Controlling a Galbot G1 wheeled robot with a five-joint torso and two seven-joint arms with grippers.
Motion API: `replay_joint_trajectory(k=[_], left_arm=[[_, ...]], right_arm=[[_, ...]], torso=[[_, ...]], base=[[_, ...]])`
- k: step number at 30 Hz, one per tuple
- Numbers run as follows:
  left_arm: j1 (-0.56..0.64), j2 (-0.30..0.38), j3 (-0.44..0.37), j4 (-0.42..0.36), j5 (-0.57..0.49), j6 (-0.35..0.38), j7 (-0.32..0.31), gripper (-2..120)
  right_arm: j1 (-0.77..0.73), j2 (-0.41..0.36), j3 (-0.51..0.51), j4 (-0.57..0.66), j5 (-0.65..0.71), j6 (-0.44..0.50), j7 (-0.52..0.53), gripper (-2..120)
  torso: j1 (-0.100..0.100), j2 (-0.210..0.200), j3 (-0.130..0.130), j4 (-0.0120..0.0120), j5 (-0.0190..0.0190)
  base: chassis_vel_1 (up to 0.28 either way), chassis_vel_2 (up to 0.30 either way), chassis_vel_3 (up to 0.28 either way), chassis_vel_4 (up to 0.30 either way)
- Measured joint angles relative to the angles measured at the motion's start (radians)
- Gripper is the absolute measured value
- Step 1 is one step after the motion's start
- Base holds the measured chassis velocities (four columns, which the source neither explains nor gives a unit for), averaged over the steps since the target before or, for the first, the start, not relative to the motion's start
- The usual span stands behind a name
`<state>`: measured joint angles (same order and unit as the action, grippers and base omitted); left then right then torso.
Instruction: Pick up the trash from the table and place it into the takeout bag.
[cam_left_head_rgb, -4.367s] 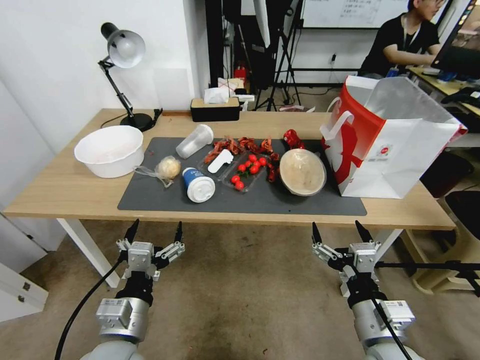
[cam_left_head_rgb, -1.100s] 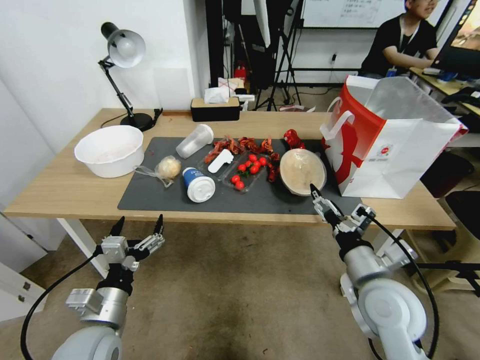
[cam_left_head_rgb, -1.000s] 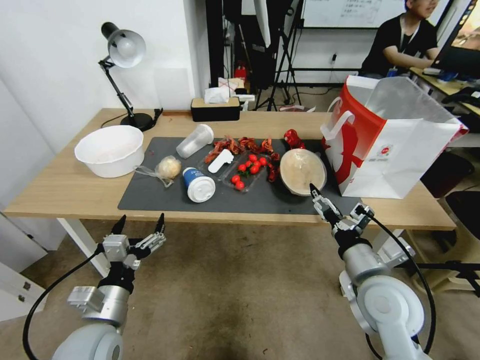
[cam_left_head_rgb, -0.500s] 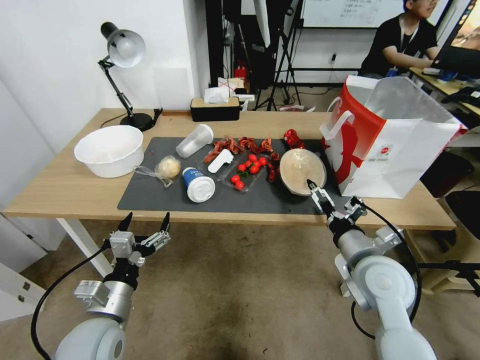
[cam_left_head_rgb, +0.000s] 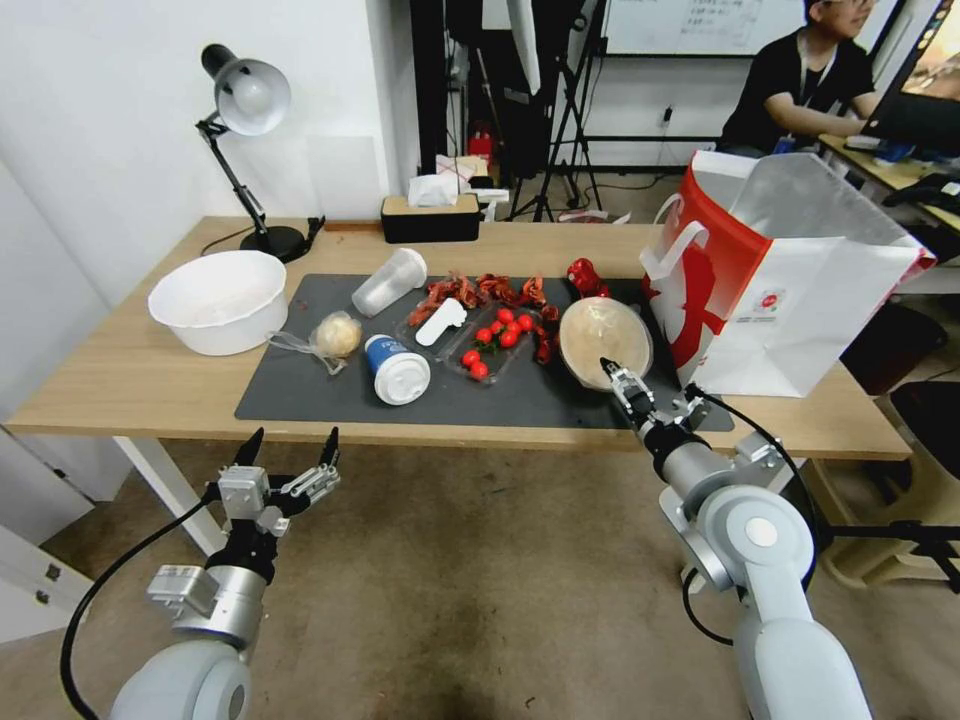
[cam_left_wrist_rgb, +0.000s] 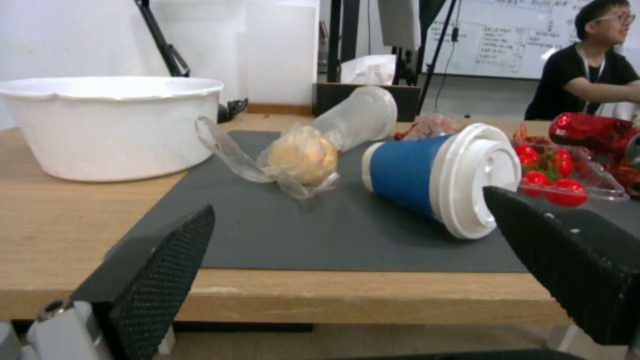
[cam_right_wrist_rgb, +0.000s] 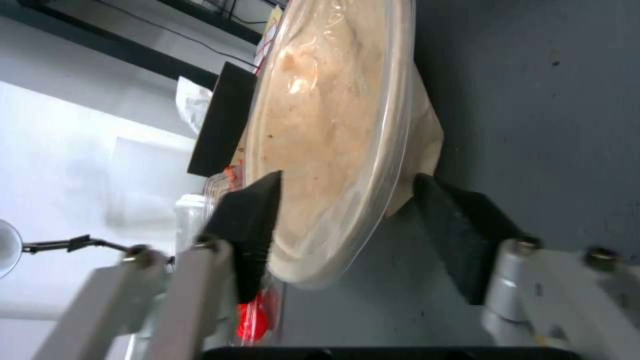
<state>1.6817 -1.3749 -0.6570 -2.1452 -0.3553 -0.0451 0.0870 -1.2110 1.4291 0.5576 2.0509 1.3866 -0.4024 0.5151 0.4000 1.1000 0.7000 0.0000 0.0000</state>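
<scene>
On the table's (cam_left_head_rgb: 130, 385) dark mat lie a tan bowl (cam_left_head_rgb: 605, 340), a blue cup (cam_left_head_rgb: 397, 368) on its side, a clear plastic cup (cam_left_head_rgb: 390, 282), a crushed red can (cam_left_head_rgb: 587, 278) and a clear bag with a yellowish lump (cam_left_head_rgb: 335, 335). The takeout bag (cam_left_head_rgb: 790, 270) stands open just right of the bowl. My right gripper (cam_left_head_rgb: 645, 385) is open at the bowl's near rim; in the right wrist view its fingers (cam_right_wrist_rgb: 250, 225) straddle the bowl (cam_right_wrist_rgb: 327, 125). My left gripper (cam_left_head_rgb: 293, 445) is held level and open in front of the table's front edge, facing the blue cup (cam_left_wrist_rgb: 433, 175).
A large white bowl (cam_left_head_rgb: 220, 300) sits at the left, a desk lamp (cam_left_head_rgb: 245, 100) and tissue box (cam_left_head_rgb: 432, 215) at the back. A clear tray of tomatoes (cam_left_head_rgb: 497, 335) and red shells (cam_left_head_rgb: 480, 290) lie mid-mat. Bare wood runs along the front edge.
My right arm lowered a little and reached forward until its open fingers straddle the tan bowl's rim. The left gripper shifted slightly in front of the table edge.
</scene>
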Motion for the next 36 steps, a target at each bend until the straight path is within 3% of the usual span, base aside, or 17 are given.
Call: replay_joint_trajectory(k=[14, 36], left_arm=[[-0.001, 0.002, 0.005, 0.004, 0.001, 0.000, -0.003, 100], [0.002, 0.002, 0.001, 0.000, 0.003, -0.002, -0.019, 100]], right_arm=[[0.002, -0.010, 0.008, -0.003, -0.016, 0.005, 0.009, 2], [-0.063, -0.173, 0.026, 0.104, -0.573, 0.036, -0.312, 0]], torso=[[0.000, 0.000, 0.000, 0.0000, 0.0000], [0.000, 0.000, 0.000, 0.0000, -0.0003]], base=[[0.000, 0.000, 0.000, 0.000], [0.000, 0.000, 0.000, 0.000]])
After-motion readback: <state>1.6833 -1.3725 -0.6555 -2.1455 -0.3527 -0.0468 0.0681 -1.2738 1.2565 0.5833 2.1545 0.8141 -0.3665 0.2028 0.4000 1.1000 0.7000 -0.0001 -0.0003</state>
